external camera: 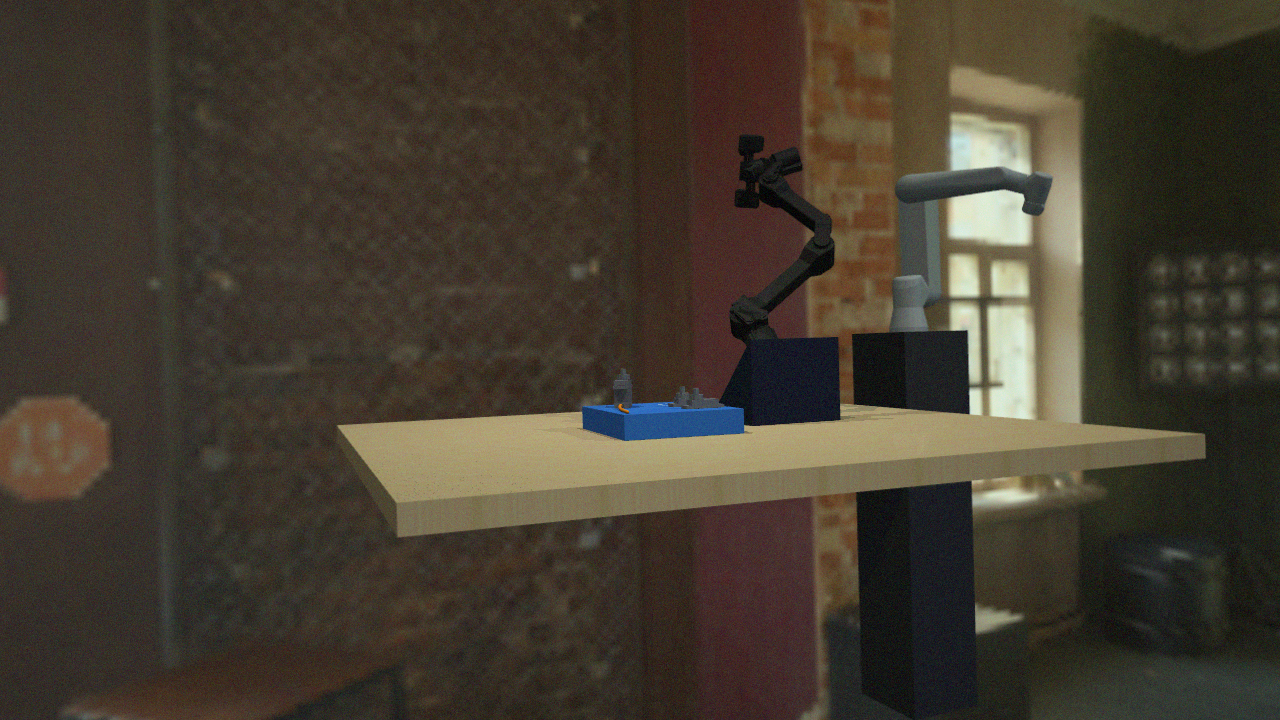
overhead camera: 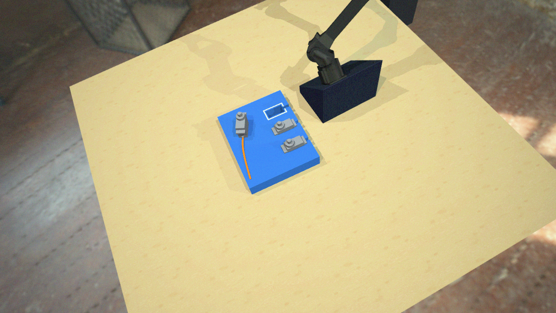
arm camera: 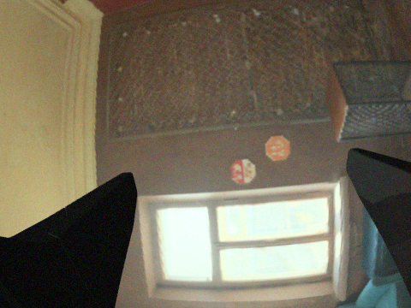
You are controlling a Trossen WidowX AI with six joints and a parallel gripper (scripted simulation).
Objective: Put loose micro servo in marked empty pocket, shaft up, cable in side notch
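Observation:
The loose grey micro servo (overhead camera: 241, 125) (external camera: 622, 391) stands on the left part of the blue deck (overhead camera: 264, 165) (external camera: 684, 424), output shaft up. Its orange cable (overhead camera: 244, 155) (external camera: 623, 409) runs from its near end along the deck towards the near left corner. The pocket (overhead camera: 275, 111) is empty, at the far right of the deck inside a white outline (overhead camera: 277, 115); its side notch (overhead camera: 286, 106) faces the right edge. My gripper (external camera: 748, 170) (arm camera: 247, 171) is open and empty, high above the table and far from the servo. It is out of view in the top view.
Two seated grey servos (overhead camera: 284, 126) (overhead camera: 294, 143) sit in a row nearer than the pocket. My arm's dark base block (overhead camera: 349, 97) (external camera: 794, 380) stands right of the deck on the wooden table (overhead camera: 349, 233) (external camera: 537, 474). A grey arm (external camera: 953, 180) stands on a separate pillar behind.

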